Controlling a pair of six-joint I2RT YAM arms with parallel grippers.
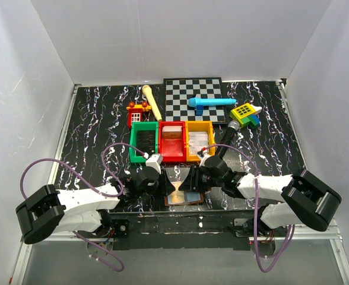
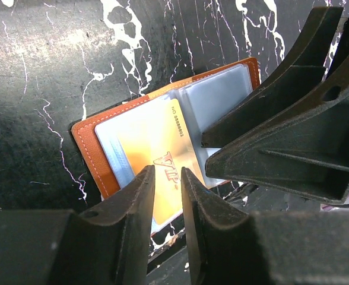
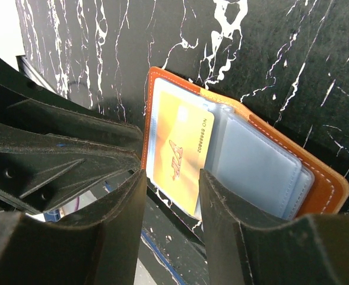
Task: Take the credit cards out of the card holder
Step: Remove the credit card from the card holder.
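1. Black marbled table (image 1: 91, 119) with white veins, boxed in by plain white walls (image 1: 162, 35).
2. Down at the near edge, the card holder (image 2: 91, 148) lies open and flat: tan leather rim, pale stitching, cloudy clear sleeves.
3. A gold card (image 3: 177, 148) marked "VIP" sticks out of a sleeve, its end past the holder's rim toward the table's front lip.
4. Left gripper (image 2: 167, 172): only a narrow slit between the fingers, the gold card showing through it. I cannot tell whether it pinches anything.
5. Right gripper (image 3: 171, 172): fingers a little apart, straddling the card's free end and gripping nothing.
6. Green bin (image 1: 143, 142), red bin (image 1: 173, 141) and yellow bin (image 1: 199, 139) stand just beyond; bare tabletop shows on either side.
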